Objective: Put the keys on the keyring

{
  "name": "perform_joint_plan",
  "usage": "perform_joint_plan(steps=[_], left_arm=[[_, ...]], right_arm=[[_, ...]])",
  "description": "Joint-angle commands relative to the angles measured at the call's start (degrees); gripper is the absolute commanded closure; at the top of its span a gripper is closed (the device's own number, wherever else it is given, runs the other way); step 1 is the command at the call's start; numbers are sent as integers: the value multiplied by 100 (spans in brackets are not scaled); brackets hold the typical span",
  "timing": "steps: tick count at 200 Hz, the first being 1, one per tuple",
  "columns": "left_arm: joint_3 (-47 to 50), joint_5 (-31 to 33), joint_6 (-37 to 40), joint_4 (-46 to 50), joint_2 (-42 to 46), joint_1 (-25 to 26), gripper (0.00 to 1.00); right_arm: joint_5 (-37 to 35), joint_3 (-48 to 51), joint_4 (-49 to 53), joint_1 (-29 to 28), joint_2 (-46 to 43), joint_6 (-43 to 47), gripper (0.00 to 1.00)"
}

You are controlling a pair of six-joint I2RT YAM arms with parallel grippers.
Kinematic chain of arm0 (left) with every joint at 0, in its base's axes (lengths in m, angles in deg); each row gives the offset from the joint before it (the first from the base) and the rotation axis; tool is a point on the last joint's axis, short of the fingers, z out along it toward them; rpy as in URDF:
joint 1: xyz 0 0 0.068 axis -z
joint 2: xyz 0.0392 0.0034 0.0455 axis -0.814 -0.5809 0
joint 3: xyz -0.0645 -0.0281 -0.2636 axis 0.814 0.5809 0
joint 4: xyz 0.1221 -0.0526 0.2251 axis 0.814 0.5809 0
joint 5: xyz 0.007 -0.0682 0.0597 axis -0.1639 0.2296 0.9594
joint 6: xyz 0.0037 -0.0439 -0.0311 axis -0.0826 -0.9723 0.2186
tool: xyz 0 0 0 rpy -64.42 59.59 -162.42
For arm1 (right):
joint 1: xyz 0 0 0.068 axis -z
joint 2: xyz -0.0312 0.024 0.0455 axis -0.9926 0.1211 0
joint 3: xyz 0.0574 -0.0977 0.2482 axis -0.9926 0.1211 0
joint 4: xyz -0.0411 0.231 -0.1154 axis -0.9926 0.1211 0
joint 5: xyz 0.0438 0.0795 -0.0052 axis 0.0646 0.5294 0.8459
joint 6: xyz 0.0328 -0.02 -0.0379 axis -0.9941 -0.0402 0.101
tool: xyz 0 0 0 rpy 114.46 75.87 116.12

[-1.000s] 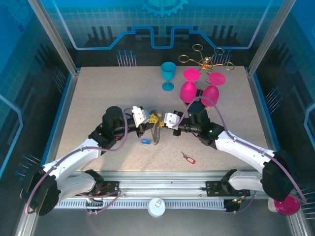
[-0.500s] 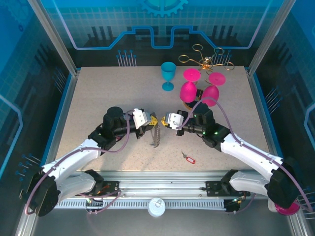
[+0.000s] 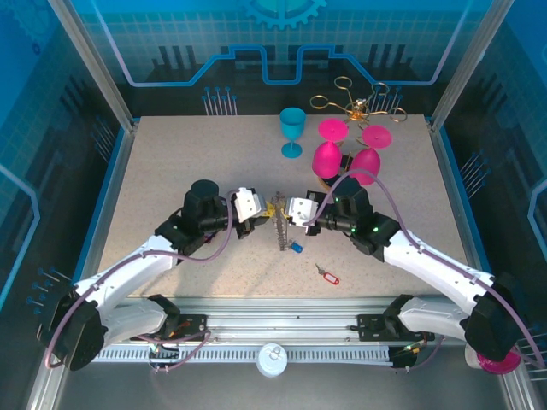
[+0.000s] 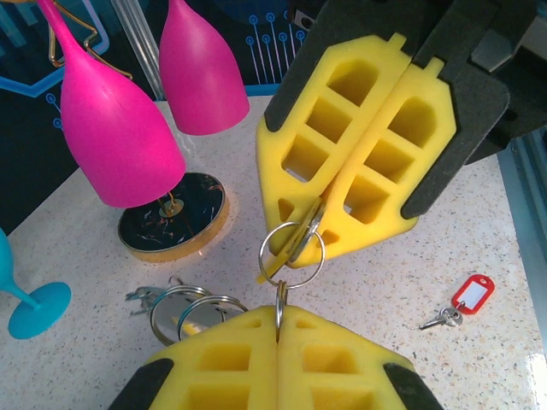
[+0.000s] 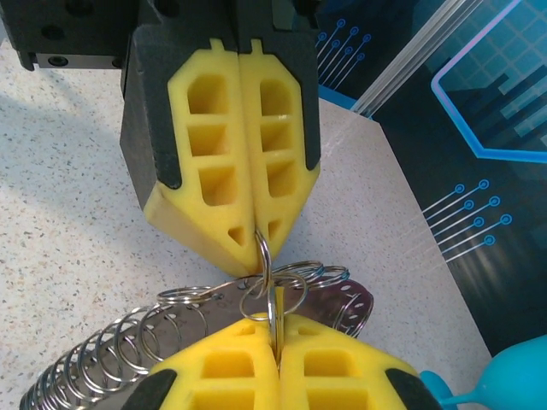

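The two grippers meet tip to tip above the middle of the table. My left gripper (image 3: 263,213) (image 4: 280,314) is shut on a thin silver ring standing edge-on between its yellow pads. This ring links into the coiled keyring (image 3: 280,232) (image 5: 94,363), which hangs below. My right gripper (image 3: 289,215) (image 5: 273,329) is shut on a small split ring (image 4: 291,252) with a yellowish key (image 4: 270,272) on it, and the two rings are interlocked. A blue-headed key (image 3: 296,248) hangs by the coil's lower end. A red-headed key (image 3: 327,276) (image 4: 470,295) lies on the table nearer the front.
Two pink goblets (image 3: 326,158) (image 4: 115,128) hang upside down close behind the right gripper, over a round gold-rimmed base (image 4: 173,226). A teal goblet (image 3: 292,128) stands further back, and a gold wire rack (image 3: 359,104) stands at the back edge.
Both grippers have shifted only slightly, staying shut. The hanging keyring moved with them. The blue key, earlier left of the coil, now shows to its right.
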State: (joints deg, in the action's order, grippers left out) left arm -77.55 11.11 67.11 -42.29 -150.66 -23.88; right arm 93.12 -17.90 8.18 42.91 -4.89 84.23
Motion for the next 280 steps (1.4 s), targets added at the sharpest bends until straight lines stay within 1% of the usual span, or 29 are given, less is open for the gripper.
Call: perform_joint_plan(steps=[1, 15, 24, 32, 41, 59, 71, 87, 106, 121, 129, 155, 179, 196, 221, 247, 262, 280], left_arm=[[-108, 126, 76, 365, -66, -39, 89], [-34, 104, 17, 308, 25, -48, 57], [42, 113, -52, 234, 113, -70, 45], [115, 112, -129, 151, 231, -103, 39], [238, 118, -274, 18, 389, -155, 35], [619, 351, -733, -591, 843, -277, 26], [941, 903, -1170, -1171, 1178, -324, 14], [1258, 1906, -1743, -1728, 1593, -334, 5], [1434, 3163, -2299, -1941, 1968, -339, 2], [1475, 4409, -2737, -1810, 2180, -354, 1], [1469, 4904, -2977, -1664, 2278, -405, 1], [1381, 5870, -3796, -1073, 2529, -687, 1], [1367, 6450, -4529, -799, 2904, -974, 1], [1266, 6693, -4692, -512, 3174, -1083, 1], [1051, 6903, -4648, -97, 3350, -1136, 1], [937, 6756, -4736, 197, 3225, -1261, 1], [872, 6592, -4856, 363, 3056, -1352, 1], [789, 6335, -5004, 504, 2841, -1454, 1]], right_arm=[[-150, -312, 54, -78, -100, 138, 100], [-203, -306, 75, -95, -61, 169, 100], [-249, -478, 84, -93, -35, 168, 100], [-285, -519, 121, -107, -8, 174, 100], [-328, -578, 180, -110, 30, 182, 100], [-374, -698, 307, -137, 110, 206, 100], [-402, -796, 377, -185, 179, 241, 100], [-470, -937, 440, -272, 288, 306, 100], [-556, -1125, 521, -398, 453, 406, 100], [-623, -1284, 581, -522, 609, 491, 100], [-663, -1368, 594, -579, 695, 516, 100], [-667, -1737, 490, -801, 1116, 478, 100], [-651, -2210, 147, -1098, 1688, 193, 100], [-604, -2467, -244, -1304, 2076, -194, 100], [-611, -2669, -767, -1489, 2591, -977, 100], [-760, -2570, -1144, -1523, 2991, -1937, 100], [-993, -2417, -1150, -1499, 3068, -2127, 100], [-1280, -2244, -857, -1364, 3043, -2242, 100]])
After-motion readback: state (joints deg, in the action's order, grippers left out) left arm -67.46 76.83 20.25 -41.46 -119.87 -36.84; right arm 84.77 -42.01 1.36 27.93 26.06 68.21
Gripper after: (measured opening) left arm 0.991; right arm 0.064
